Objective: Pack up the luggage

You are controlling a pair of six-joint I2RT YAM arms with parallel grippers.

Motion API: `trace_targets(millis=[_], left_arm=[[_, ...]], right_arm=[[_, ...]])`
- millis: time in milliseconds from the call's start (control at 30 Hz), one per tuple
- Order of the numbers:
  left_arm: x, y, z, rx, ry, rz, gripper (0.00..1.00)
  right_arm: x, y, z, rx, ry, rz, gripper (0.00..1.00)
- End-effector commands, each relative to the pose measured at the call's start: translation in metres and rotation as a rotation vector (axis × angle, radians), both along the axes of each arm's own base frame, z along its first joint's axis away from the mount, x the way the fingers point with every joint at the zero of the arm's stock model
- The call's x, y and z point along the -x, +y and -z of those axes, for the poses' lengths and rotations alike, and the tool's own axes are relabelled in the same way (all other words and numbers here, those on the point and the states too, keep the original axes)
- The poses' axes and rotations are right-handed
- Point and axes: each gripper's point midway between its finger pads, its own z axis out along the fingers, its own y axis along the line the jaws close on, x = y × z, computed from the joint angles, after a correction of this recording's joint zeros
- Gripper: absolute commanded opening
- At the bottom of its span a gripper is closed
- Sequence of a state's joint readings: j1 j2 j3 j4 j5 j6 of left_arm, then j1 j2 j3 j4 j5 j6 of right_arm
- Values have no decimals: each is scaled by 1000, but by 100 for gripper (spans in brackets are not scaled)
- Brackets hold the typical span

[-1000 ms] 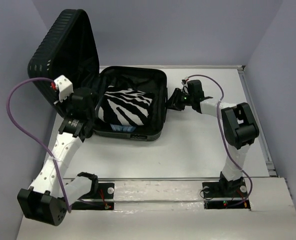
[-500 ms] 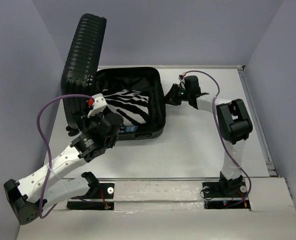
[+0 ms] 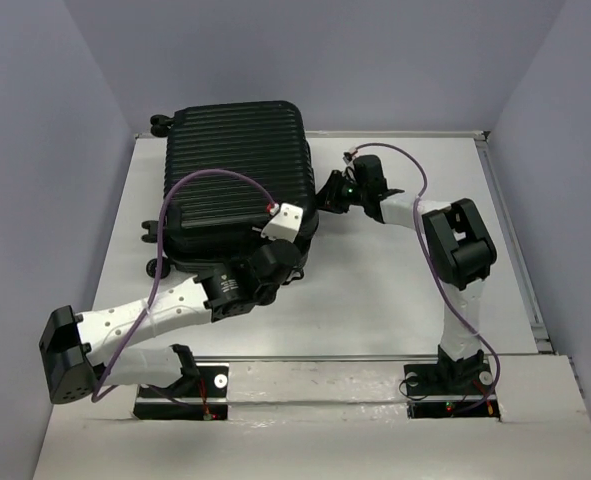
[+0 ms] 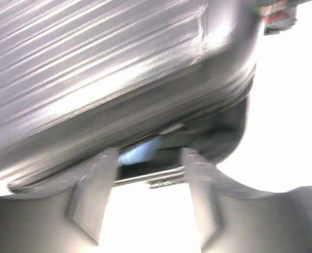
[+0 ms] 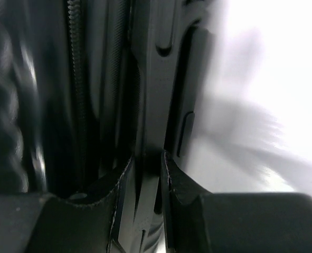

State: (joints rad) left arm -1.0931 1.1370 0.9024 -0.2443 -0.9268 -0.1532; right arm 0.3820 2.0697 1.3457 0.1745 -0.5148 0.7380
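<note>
The luggage [image 3: 237,180], a black ribbed hard-shell case, lies flat on the table with its lid down over the base. Seen from the left wrist, the luggage [image 4: 113,63] still shows a narrow slit along its front edge, with something light blue [image 4: 140,152] inside. My left gripper [image 3: 278,258] hovers at the front right corner, open, nothing between its fingers [image 4: 95,184]. My right gripper [image 3: 328,196] is at the case's right side. From the right wrist, that gripper [image 5: 148,163] is shut on a thin black edge of the luggage [image 5: 150,79].
Small caster wheels [image 3: 159,124] stick out at the case's far left corner, near the left wall. White tabletop [image 3: 405,280] lies to the right of and in front of the case. The right arm's elbow [image 3: 460,240] stands over it.
The lid has swung from upright on the left down onto the base, hiding the zebra pouch. My left gripper let go, opened and moved right along the front. The right gripper shifted slightly left.
</note>
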Motion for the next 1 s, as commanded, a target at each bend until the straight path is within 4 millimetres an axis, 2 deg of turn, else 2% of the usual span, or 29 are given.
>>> trace_targets(millis=[0,67,133,200,233,267,300,367,400,500,533,600,633,667,700,733,767,800,867,900,967], left_arm=[[13,-70,-40,369,39,233,82],[24,-86,-48,414,64,324,92],[37,-99,-72,486,45,425,92],[40,-97,-94,552,6,445,91],[40,-90,-114,601,-36,430,92],[28,-75,-123,623,-71,350,92],[19,-64,-141,656,-101,298,92],[-5,-42,-144,665,-83,201,86],[-37,-13,-155,677,-114,85,84],[-77,32,-154,693,-107,-56,77],[-94,71,-163,707,-155,-157,70],[-109,104,-170,746,-188,-235,64],[-117,139,-171,746,-222,-317,57],[-121,157,-170,737,-236,-367,52],[-128,174,-162,726,-232,-417,48],[-132,205,-154,743,-221,-475,41],[-139,219,-142,753,-192,-494,40],[-142,233,-130,760,-175,-519,39],[-145,257,-114,746,-163,-586,37],[-148,271,-95,727,-138,-634,37],[-150,286,-77,684,-115,-692,37]], right_arm=[[37,38,9,-13,33,-139,24],[37,36,10,-1,26,-128,24],[37,33,10,8,18,-123,24],[37,31,10,20,9,-110,24],[37,29,5,23,-5,-106,24],[38,25,8,42,-9,-95,24],[39,23,8,49,-15,-88,24],[41,19,2,62,-39,-81,24],[41,17,0,70,-46,-73,24],[43,9,-10,96,-82,-53,25],[45,6,-12,109,-94,-53,28],[47,0,-21,129,-122,-40,37],[49,-3,-23,139,-131,-37,42],[50,-6,-24,156,-143,-40,47],[51,-9,-25,171,-149,-31,51],[54,-13,-27,187,-159,-34,56],[54,-17,-29,203,-170,-21,58],[52,-23,-27,214,-169,-10,63],[52,-31,-27,231,-170,1,67],[54,-33,-24,248,-167,-1,68],[59,-38,-23,267,-173,-2,67]])
